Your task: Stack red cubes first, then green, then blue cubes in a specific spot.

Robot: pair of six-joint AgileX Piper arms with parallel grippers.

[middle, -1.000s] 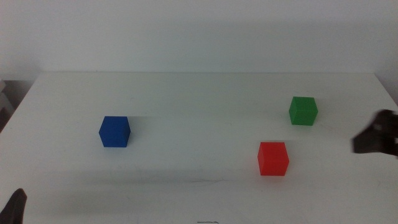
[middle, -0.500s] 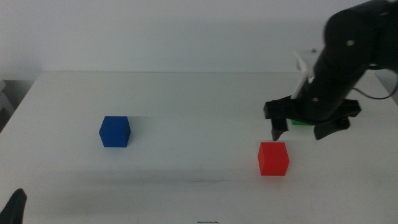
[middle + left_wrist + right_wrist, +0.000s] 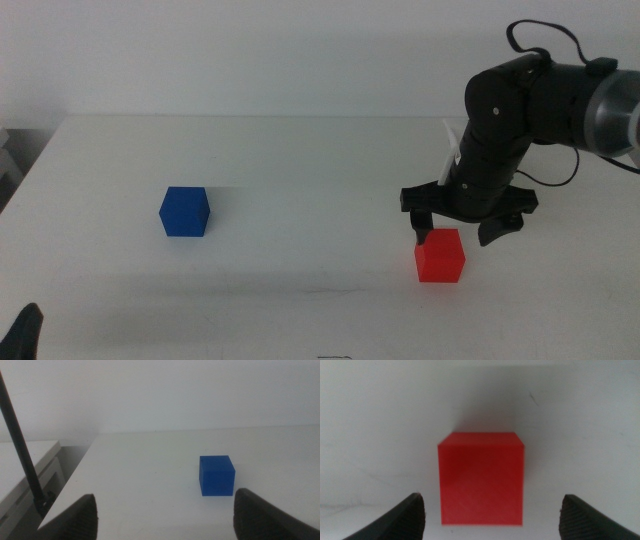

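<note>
The right gripper [image 3: 459, 234] is held just above the red cube [image 3: 439, 255], w/ its fingers [image 3: 407, 515] spread wide and nothing grasped; in the right wrist view the cube sits centred between both tips. The red cube rests on the white worktop [image 3: 300, 150], front-right area. The green cube isn't visible in the middle view, prob. hidden behind the right arm. The blue cube [image 3: 184, 211] sits well apart on the left side, untouched.

The left gripper [image 3: 162, 515] waits at the near-left edge, fingers released and empty, w/ the blue cube seen ahead in its wrist view.

Step in hand is judged to be the approach for the 1st pick, i.e. red. No stack is started yet; the target spot is unmarked and can't be told from the pics. Next move prob. calls for a straight descent until the fingers flank the cube's sides, then closure, then a lift. Alignment looks good, so little lateral correction should be needed.
</note>
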